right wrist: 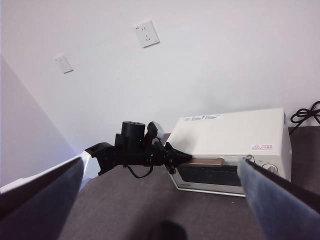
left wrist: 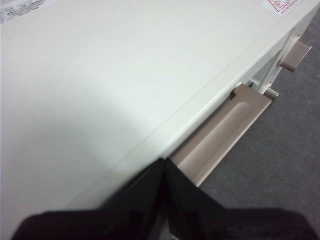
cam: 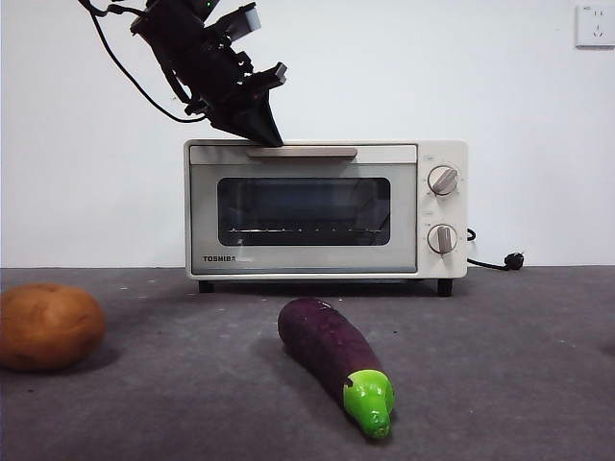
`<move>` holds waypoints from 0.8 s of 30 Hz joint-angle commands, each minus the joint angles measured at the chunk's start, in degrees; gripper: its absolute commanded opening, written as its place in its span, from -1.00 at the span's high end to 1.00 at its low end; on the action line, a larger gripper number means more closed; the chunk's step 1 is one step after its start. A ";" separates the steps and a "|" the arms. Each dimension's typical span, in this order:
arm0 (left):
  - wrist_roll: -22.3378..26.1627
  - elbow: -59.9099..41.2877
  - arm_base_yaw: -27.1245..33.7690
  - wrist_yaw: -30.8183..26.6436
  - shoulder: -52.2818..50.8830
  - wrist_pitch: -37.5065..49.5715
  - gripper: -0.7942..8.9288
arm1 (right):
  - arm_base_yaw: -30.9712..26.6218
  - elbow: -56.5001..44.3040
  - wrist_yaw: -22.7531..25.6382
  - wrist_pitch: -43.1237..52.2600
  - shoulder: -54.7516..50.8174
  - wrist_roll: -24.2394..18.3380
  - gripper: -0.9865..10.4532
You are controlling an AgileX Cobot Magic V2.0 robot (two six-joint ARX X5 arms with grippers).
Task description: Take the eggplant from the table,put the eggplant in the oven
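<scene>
The eggplant (cam: 332, 360) is seen lying on the table (cam: 519, 384) in front of the oven (cam: 325, 208), apart from it; its long axis is set slantwise, the green cap turned toward the camera and the purple end toward the oven; "TOSHIBA" is read on the closed door's lower left; a red-and-white warning label (left wrist: 278, 5) is stuck on the oven top, its print too blurred to read; the left gripper (left wrist: 164, 167) is held at the handle bar (left wrist: 220, 137), fingers pressed together; the right gripper (right wrist: 160, 167) is raised well back, fingers spread wide; a potato (cam: 48, 327) sits at the left.
</scene>
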 commanded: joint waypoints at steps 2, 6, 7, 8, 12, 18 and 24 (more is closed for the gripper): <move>0.81 -1.14 -0.85 2.82 3.37 -5.14 0.85 | 0.07 0.09 -0.22 0.15 -0.11 -0.55 -0.27; 0.83 -1.14 -1.90 7.13 3.61 -8.55 0.85 | 0.07 0.09 -0.22 -0.44 -0.11 -0.83 -0.27; 0.83 -1.14 -2.43 7.28 3.61 -8.96 0.85 | 0.07 0.09 -0.22 -0.68 -0.11 -0.87 -0.27; 0.83 -1.14 -2.89 7.28 3.61 -9.11 0.85 | 0.07 0.09 -0.22 -0.77 -0.09 -0.90 -0.27; 0.79 -1.14 -4.85 7.28 3.61 -10.67 0.85 | 0.07 0.09 -0.22 -0.87 -0.09 -1.03 -0.27; 0.79 -1.14 -8.28 7.28 3.61 -11.58 0.85 | 0.07 0.09 -0.22 -1.81 -0.09 -1.68 -0.27; 0.59 -1.14 -10.84 7.32 3.61 -11.96 0.85 | 0.07 0.09 -0.22 -2.23 -0.04 -1.92 -0.27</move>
